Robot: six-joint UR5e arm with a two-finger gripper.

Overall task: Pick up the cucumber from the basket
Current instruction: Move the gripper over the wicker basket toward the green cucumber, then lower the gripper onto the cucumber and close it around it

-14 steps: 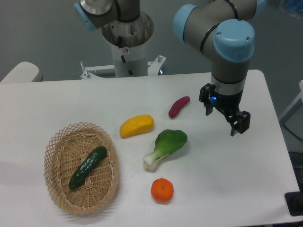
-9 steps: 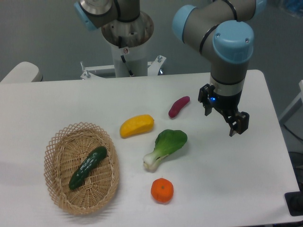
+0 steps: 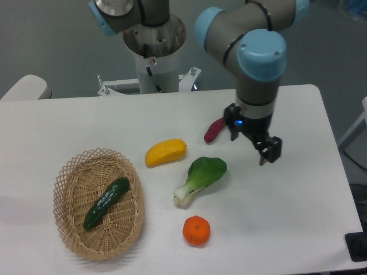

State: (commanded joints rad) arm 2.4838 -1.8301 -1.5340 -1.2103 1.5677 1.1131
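Pincer (image 3: 250, 144) hangs open and empty over the white counter (image 3: 287, 206), fingers spread apart.
Far off to its lower left, the woven basket (image 3: 98, 203) holds only the cucumber (image 3: 106, 202), lying diagonally across the basket floor. Between basket and pincer lie a yellow fruit (image 3: 166, 152) and a bok choy (image 3: 200, 179); an orange (image 3: 196, 230) sits below the bok choy, and a purple sweet potato (image 3: 213, 130) lies just beside the pincer's left finger.

White table (image 3: 298, 229) with rounded corners against a plain grey-green wall (image 3: 51, 40).
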